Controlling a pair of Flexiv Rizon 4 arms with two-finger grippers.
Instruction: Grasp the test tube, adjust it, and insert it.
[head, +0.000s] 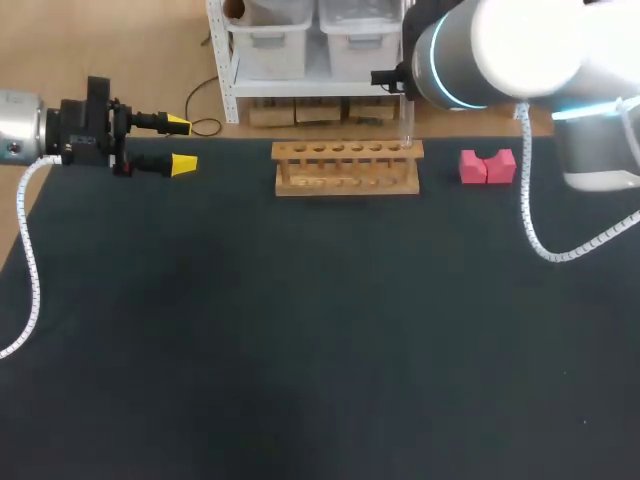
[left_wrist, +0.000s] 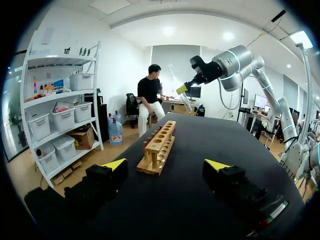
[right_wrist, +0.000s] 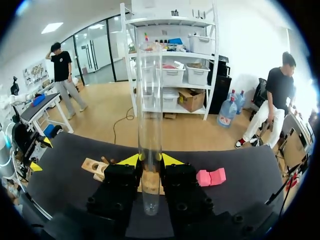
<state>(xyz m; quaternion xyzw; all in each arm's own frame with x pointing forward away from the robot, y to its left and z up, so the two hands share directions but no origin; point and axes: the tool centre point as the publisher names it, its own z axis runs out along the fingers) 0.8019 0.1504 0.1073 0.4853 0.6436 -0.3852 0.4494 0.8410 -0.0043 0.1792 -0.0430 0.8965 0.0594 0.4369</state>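
Item: test tube (right_wrist: 150, 125), clear glass, long and thin-walled, one rounded closed end and one open mouth; held upright between the yellow-tipped fingers of the right gripper (right_wrist: 150, 160), which were closed on it from two sides, apparently nearer the rounded end than the mouth. In the head view the test tube (head: 407, 125) stood over the right end of the wooden rack (head: 347, 167); whether its foot had entered a hole could not be told. Handling, as judged: light, rigid, smooth and liable to slip or swing in a loose pinch; brittle, so likely to crack under hard squeezing or a sideways knock on the rack's rim. Best held on the cylindrical wall, squarely across it, with the lower part left free to enter a hole (a hold on the mouth rim would be the weakest place). Left gripper (head: 180, 143): parked at the table's far left corner, well apart from the rack, fingers spread and holding nothing. Also on the table: pink block (head: 487, 166), just to the right of the rack.
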